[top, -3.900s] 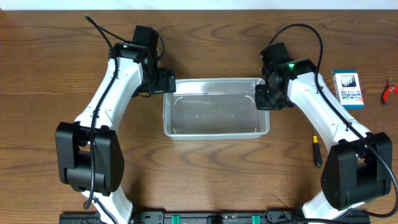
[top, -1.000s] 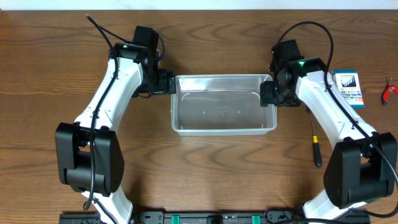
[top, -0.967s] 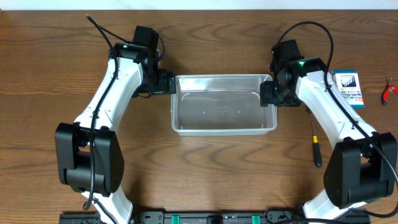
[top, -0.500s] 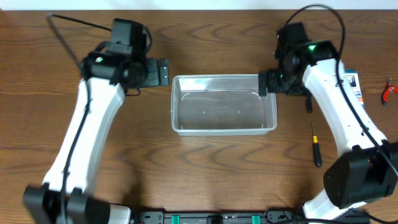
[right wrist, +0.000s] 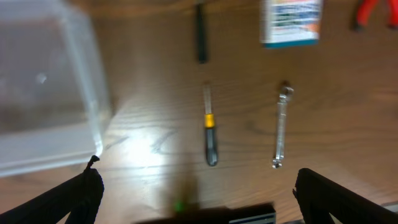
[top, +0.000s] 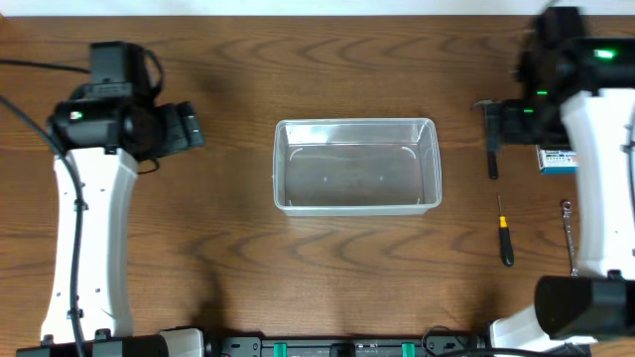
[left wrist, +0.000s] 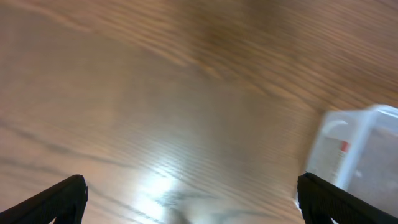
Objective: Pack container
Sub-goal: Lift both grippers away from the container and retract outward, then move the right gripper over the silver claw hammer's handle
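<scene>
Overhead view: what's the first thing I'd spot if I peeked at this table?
The big clear plastic container sits empty in the middle of the brown wooden table. The left end effector and the right end effector hang wide open on either side, away from it. On the right lie small things: a screwdriver, a wrench and a blue-and-white box.

Print on box [right wrist: 290, 22] illegible
</scene>
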Available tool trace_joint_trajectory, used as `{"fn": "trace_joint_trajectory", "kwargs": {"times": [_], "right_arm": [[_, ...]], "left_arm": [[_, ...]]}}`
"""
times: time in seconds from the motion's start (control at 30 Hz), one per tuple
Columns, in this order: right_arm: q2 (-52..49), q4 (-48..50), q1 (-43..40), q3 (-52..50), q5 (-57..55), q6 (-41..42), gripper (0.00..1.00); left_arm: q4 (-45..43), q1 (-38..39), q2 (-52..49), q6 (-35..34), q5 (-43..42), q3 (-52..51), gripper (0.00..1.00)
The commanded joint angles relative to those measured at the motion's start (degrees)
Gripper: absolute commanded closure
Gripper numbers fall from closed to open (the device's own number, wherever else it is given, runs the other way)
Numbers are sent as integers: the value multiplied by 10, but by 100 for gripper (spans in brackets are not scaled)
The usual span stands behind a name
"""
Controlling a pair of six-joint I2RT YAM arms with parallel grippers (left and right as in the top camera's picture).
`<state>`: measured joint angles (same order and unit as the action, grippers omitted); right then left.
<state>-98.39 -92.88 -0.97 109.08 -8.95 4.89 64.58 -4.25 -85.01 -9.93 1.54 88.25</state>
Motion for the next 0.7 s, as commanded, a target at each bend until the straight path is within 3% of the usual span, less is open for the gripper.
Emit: {"fn": "trace_joint_trajectory", "kwargs": {"times": [0.0,0.2,0.47,0.67], "right_arm": [[53,10,-74,13,-2,-18,1],[75,35,-137,13,52,-54,1],[52,132,-136,-1,59,-158,1],[-10,192,-136,-1,77,-182,1]], "left_arm": [[6,-46,5,11,18,9,2],[3,-110,5,11,22,9,2],[-8,-155,5,11,22,9,2],[-8,-156,5,11,22,9,2]]}}
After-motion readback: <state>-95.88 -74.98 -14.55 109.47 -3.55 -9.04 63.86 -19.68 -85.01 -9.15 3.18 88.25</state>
